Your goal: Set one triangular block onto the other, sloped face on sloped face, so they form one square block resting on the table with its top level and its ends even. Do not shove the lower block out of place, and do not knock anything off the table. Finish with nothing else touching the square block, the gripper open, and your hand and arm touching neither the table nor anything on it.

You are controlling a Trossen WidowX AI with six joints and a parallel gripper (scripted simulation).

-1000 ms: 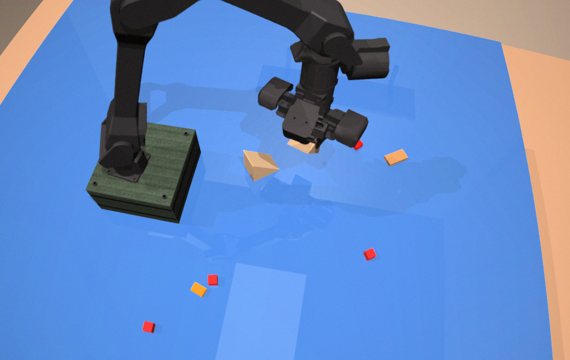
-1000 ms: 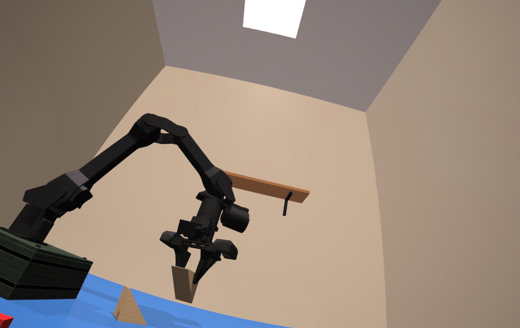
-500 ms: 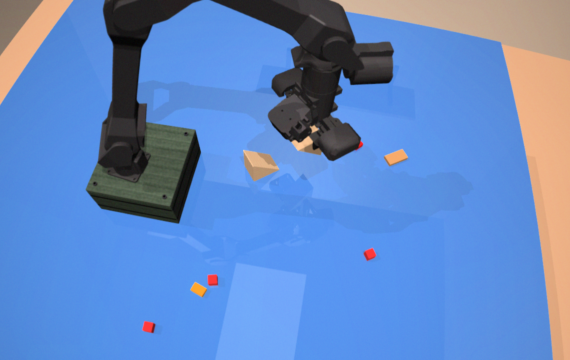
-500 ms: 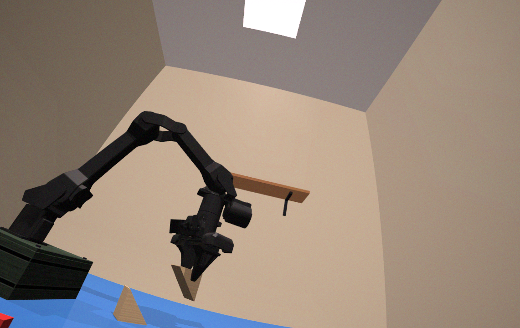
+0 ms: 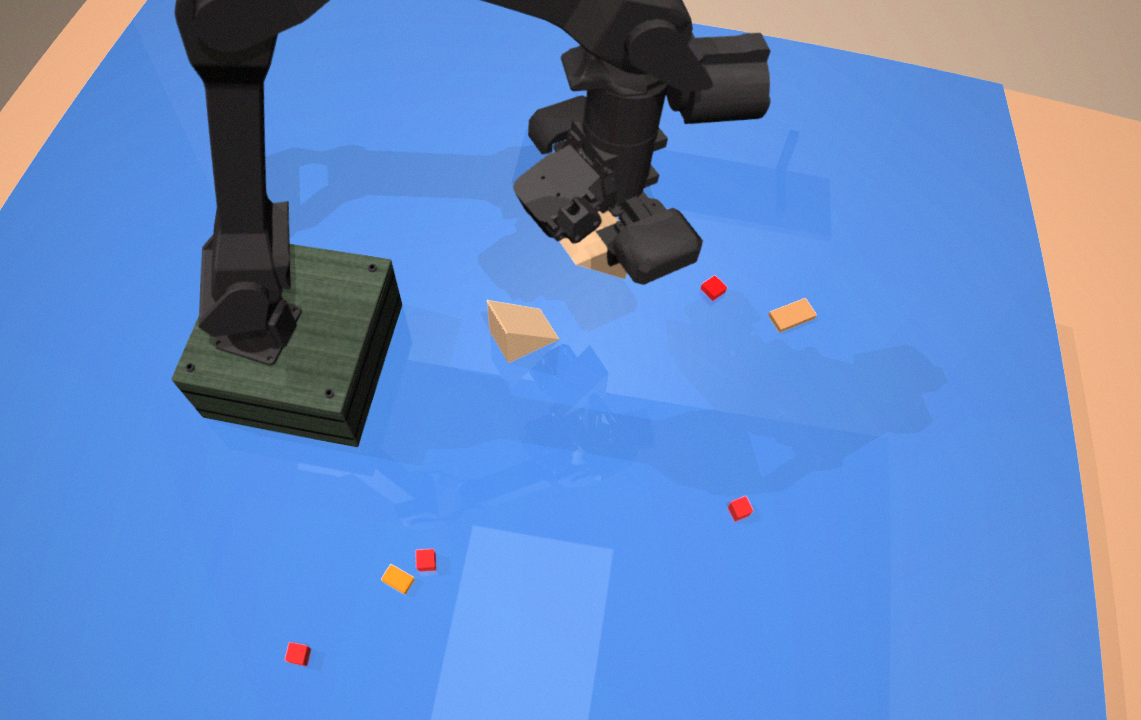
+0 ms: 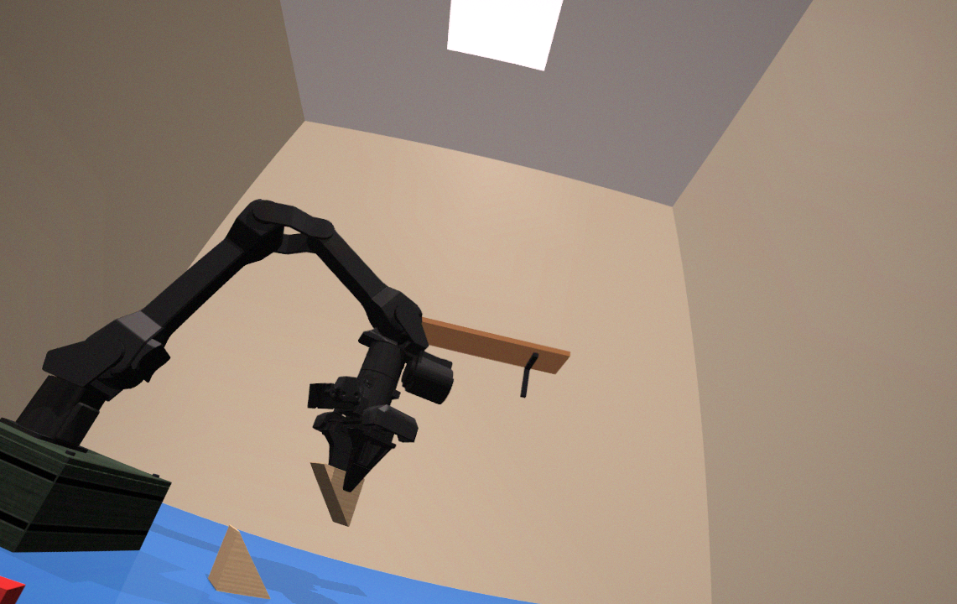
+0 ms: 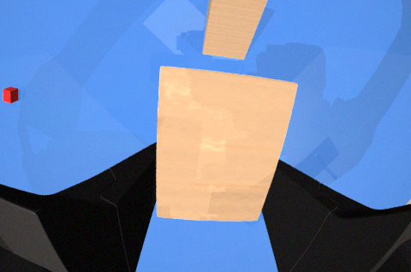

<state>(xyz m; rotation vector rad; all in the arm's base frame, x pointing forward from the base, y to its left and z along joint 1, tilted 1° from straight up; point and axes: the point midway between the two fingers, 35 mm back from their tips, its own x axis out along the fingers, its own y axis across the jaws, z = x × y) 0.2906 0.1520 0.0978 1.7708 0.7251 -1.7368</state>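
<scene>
My gripper is shut on one pale wooden triangular block, one finger on each end. It holds this block in the air, flat face up toward the wrist camera and narrow edge down in the exterior view. The other triangular block rests on the blue table, apart from the held block, and lies beyond its upper edge in the wrist view. The two look roughly in line there. The far finger is mostly hidden in the top view.
The dark green base box stands left of the resting block. A red cube and an orange slab lie to the right. Another red cube lies nearer the front. More small red and orange pieces lie front left. A shelf is on the wall.
</scene>
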